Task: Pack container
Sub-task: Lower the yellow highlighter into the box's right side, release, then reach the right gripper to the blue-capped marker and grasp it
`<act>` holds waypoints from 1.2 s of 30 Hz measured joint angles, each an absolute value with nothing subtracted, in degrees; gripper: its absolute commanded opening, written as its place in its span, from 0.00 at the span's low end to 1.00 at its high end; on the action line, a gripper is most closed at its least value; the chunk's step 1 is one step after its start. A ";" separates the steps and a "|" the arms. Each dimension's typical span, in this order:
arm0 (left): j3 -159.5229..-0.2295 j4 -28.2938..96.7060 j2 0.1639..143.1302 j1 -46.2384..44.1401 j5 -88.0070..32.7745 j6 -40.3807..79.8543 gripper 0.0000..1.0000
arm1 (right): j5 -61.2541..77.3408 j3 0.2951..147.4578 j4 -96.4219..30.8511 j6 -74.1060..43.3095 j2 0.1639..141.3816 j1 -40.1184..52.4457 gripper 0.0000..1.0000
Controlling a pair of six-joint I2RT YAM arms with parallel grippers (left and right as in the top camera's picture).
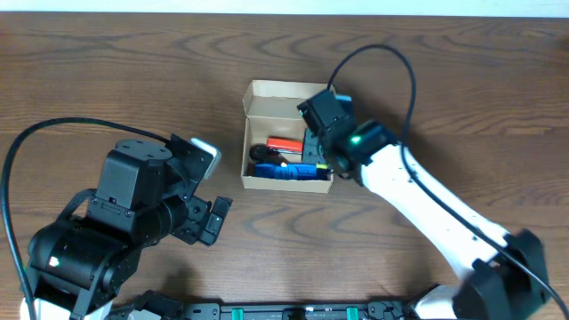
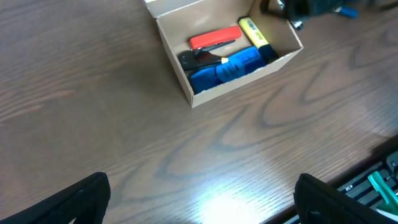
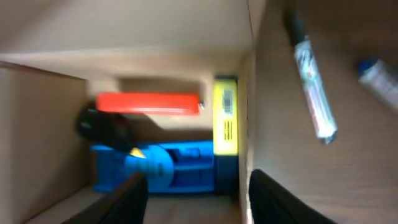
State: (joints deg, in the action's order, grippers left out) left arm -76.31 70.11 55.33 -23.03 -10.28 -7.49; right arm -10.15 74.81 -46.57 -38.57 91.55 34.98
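Just above container (image 1: 283, 96), right end effector (image 3: 198, 202)

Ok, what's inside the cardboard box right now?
The container holds a red item, yellow highlighter, blue item and black item. Anything beneath them is hidden; overhead, the right gripper covers its right end.

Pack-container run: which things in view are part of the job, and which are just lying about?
Job: container; red item, yellow highlighter, blue item and black item inside it; clear pen and blue-capped item beside it, probably still to pack.
Lying about: black cable above the right arm; rail at the table's near edge.
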 measured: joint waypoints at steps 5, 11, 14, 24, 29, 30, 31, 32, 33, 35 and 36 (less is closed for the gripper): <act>-76.31 70.08 55.33 -23.03 -10.28 -7.49 0.95 | -11.44 78.48 -48.03 -28.40 83.99 32.21 0.57; -76.31 70.08 55.33 -23.03 -10.28 -7.49 0.95 | -12.49 78.72 -53.80 -15.16 81.62 22.87 0.56; -76.31 70.08 55.33 -23.03 -10.28 -7.49 0.95 | -12.73 76.71 -53.04 -9.58 81.97 18.65 0.61; -76.31 70.06 55.33 -23.03 -10.28 -7.49 0.95 | -5.21 61.06 -38.94 4.01 82.24 6.74 0.61; -76.31 70.08 55.33 -23.03 -10.28 -7.49 0.95 | -1.10 54.83 -32.69 8.84 82.39 2.66 0.64; -76.31 70.08 55.33 -23.03 -10.28 -7.49 0.95 | -0.67 53.87 -31.38 9.52 82.46 2.31 0.64; -76.31 70.08 55.33 -23.03 -10.28 -7.49 0.95 | -0.05 52.95 -29.89 10.07 82.65 2.09 0.64; -76.31 70.08 55.33 -23.03 -10.28 -7.49 0.95 | 0.36 52.36 -28.82 10.55 82.87 1.93 0.65; -76.31 70.08 55.33 -23.03 -10.28 -7.49 0.95 | 0.99 51.66 -27.44 11.29 83.33 1.80 0.65; -76.31 70.08 55.33 -23.03 -10.28 -7.49 0.95 | 2.07 50.96 -25.93 12.40 84.47 1.65 0.66; -76.31 70.08 55.33 -23.03 -10.28 -7.49 0.95 | 2.57 50.78 -25.43 12.88 85.36 1.65 0.66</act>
